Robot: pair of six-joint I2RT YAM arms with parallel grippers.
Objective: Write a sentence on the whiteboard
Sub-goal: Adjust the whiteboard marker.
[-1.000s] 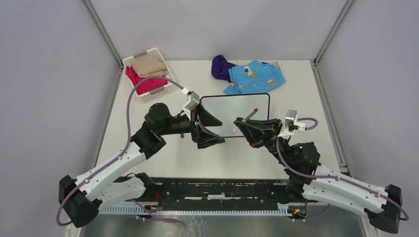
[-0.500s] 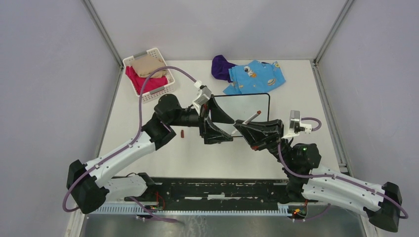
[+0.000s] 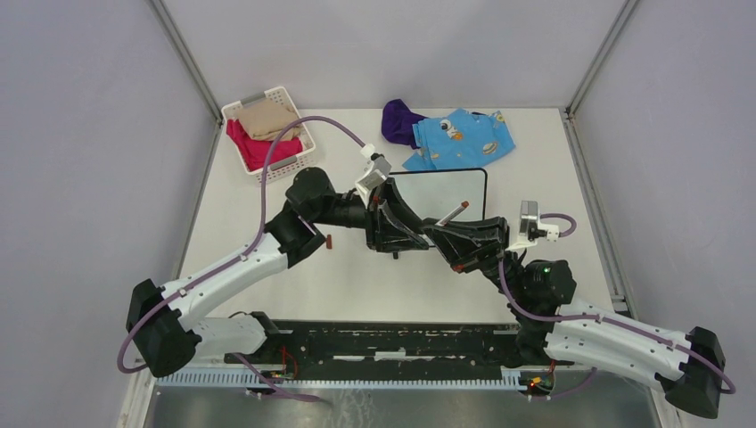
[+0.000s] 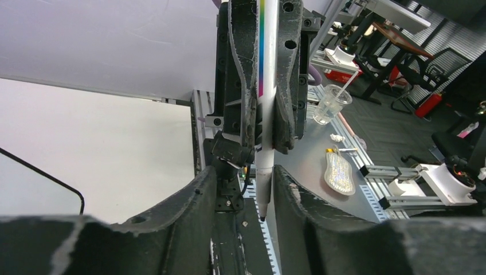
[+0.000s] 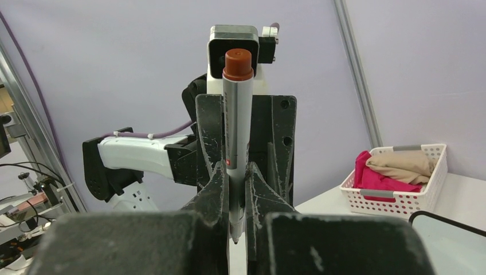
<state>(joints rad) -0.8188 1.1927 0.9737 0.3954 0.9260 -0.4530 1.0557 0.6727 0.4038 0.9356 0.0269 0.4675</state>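
The whiteboard [image 3: 439,185] lies flat at mid-table; its black frame also shows in the left wrist view [image 4: 47,178] and the right wrist view [image 5: 453,220]. No sentence is in view yet; the bare part of the board is plain white. My right gripper [image 3: 440,232] [image 5: 236,172] is shut on a white marker [image 3: 453,214] [image 5: 236,120], red-brown end up. My left gripper [image 3: 419,235] [image 4: 245,172] faces it with its jaws part open around the marker's tip end [image 4: 263,189]. One finger [image 4: 295,197] lies against the marker, and a gap remains on the other side.
A small red-brown cap [image 3: 331,241] lies on the table left of the grippers. A white slatted basket [image 3: 267,134] [image 5: 401,177] of clothes stands at the back left. Blue and purple garments [image 3: 455,138] lie behind the board.
My left gripper has swung right, off the cap's spot, up to the marker held by the right gripper, and its jaws have narrowed around the tip end. The right gripper barely moved.
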